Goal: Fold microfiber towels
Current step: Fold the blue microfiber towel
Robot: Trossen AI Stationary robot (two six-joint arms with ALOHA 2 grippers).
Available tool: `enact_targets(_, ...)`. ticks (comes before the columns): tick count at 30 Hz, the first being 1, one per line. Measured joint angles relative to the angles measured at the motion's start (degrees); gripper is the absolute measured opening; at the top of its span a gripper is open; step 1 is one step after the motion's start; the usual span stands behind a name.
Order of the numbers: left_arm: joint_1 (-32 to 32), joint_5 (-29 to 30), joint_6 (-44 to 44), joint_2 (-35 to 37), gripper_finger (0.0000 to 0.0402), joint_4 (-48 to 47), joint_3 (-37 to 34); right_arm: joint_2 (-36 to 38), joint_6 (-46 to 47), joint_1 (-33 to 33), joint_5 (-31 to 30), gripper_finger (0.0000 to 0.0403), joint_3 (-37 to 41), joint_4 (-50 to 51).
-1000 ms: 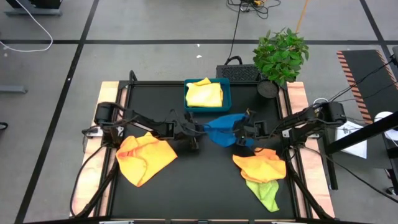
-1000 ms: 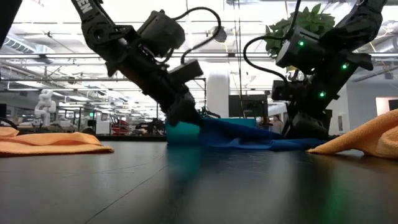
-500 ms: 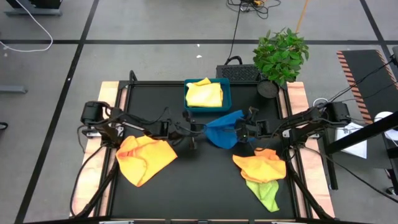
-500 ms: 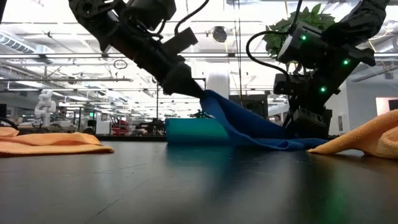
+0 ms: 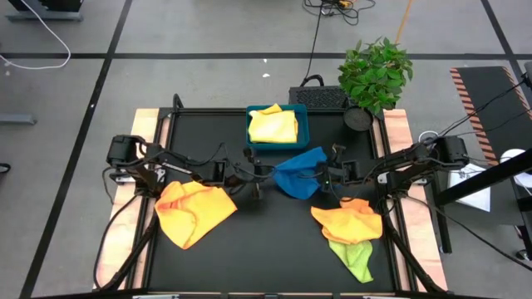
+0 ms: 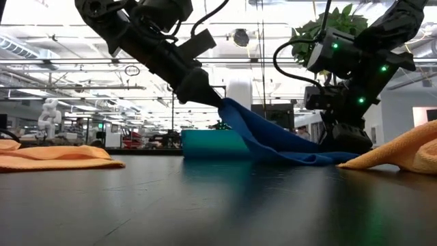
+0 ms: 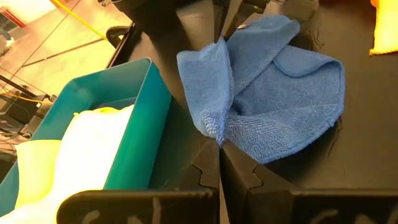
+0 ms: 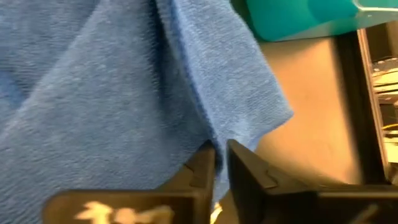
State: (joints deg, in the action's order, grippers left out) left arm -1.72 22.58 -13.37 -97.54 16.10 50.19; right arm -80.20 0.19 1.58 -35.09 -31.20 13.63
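Observation:
A blue towel point(image 5: 299, 173) lies bunched on the black table just in front of the blue tray point(image 5: 304, 124), which holds a pale yellow towel point(image 5: 273, 126). My left gripper point(image 5: 264, 173) is shut on the blue towel's left end and holds that end raised point(image 6: 229, 109). My right gripper point(image 5: 327, 177) is shut on the towel's right end, low by the table point(image 6: 339, 143). One orange towel point(image 5: 194, 209) lies near left. Another orange towel point(image 5: 347, 220) lies near right, overlapping a lime green towel point(image 5: 353, 256). My left gripper pinches a bunched edge of the blue towel point(image 7: 214, 127) between its two fingers, coming from the table's left and slanting down. That end is lifted clear; the cloth slopes down to the table on the right. My right gripper pinches the blue towel's edge beside a corner point(image 8: 217, 138) between its fingers, slanting down from the table's right. This end stays low, with the cloth around it on the table point(image 6: 321, 157).
A potted plant point(image 5: 374, 75) and a dark box point(image 5: 320, 98) stand at the table's far right corner. Wooden strips run along the table's left edge point(image 5: 125, 199) and right edge point(image 5: 397, 133). Bare black table shows in the near middle point(image 5: 274, 249).
My left gripper has gone up with the blue towel's left end, which is lifted off the table beside the tray. The cloth now slopes down to its right end, which has stayed on the table by my right gripper.

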Motion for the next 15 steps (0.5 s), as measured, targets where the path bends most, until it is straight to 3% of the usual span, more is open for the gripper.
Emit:
enact_targets(2, 0.02, 0.01, 0.07, 0.0, 0.0002, -0.07, 0.0, 0.0, -0.43, 0.37, 1.76, 0.0007, 0.0, -0.03)
enact_targets(7, 0.02, 0.01, -0.06, 0.0, 0.0002, -0.75, 0.0, 0.24, -1.18, 0.77, 2.3, 0.0002, -0.02, 0.22)
enact_targets(15, -0.95, 2.61, -0.01, 8.7, 0.0002, -12.63, -0.08, 10.35, 2.41, -2.45, 2.39, 0.0001, -5.38, 9.64)
